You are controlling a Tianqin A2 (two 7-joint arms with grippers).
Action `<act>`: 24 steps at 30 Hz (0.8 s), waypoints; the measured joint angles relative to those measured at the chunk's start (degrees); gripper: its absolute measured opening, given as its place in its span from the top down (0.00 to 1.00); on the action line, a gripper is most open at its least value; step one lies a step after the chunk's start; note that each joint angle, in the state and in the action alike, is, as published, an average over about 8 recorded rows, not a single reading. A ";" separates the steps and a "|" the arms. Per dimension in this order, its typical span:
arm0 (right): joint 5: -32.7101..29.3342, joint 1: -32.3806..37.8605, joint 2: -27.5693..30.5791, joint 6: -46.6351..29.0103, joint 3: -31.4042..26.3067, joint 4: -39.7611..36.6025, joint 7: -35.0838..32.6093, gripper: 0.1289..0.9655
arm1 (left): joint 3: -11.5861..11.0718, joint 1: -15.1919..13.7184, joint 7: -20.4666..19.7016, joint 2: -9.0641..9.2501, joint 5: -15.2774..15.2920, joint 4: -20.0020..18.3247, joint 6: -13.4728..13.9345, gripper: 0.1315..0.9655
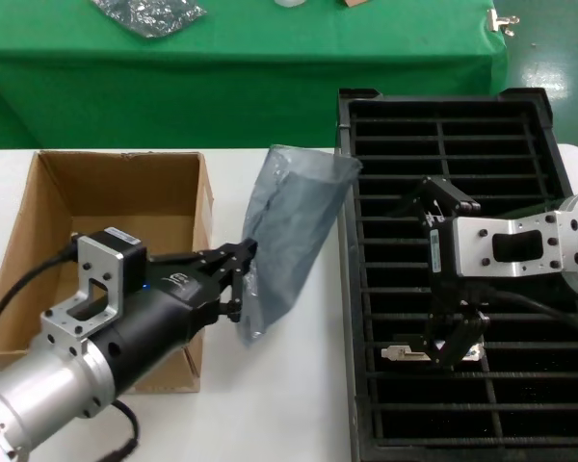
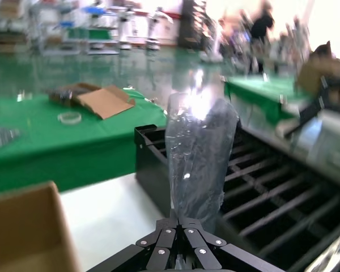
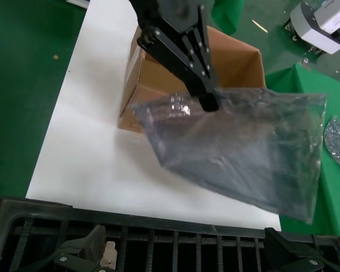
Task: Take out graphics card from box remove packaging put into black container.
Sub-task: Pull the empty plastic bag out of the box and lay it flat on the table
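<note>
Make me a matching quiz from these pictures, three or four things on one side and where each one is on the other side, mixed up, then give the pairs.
Things:
1. packaging
2. graphics card
3. box
4. spare silver-grey bag

Places:
A. on the green-covered table at the back
B. pinched by the left gripper, held up off the table
C. at the right gripper, in the black container
D. on the white table, open

Pairs: 1-B, 2-C, 3-D, 4-A

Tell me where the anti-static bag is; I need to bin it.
In the head view, the bag hangs pinched in the left gripper, between the cardboard box and the black tray.
</note>
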 joint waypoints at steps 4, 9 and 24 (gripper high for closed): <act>0.00 0.00 0.00 0.00 0.00 0.00 0.00 0.00 | -0.26 0.75 -8.09 1.29 -0.76 2.59 -1.33 0.99; 0.00 0.00 0.00 0.00 0.00 0.00 0.00 0.00 | 0.22 2.09 -14.68 1.90 1.70 6.58 -4.35 0.99; 0.00 0.00 0.00 0.00 0.01 0.00 0.00 0.00 | 2.11 -1.72 -14.48 2.03 1.99 20.53 -12.79 0.99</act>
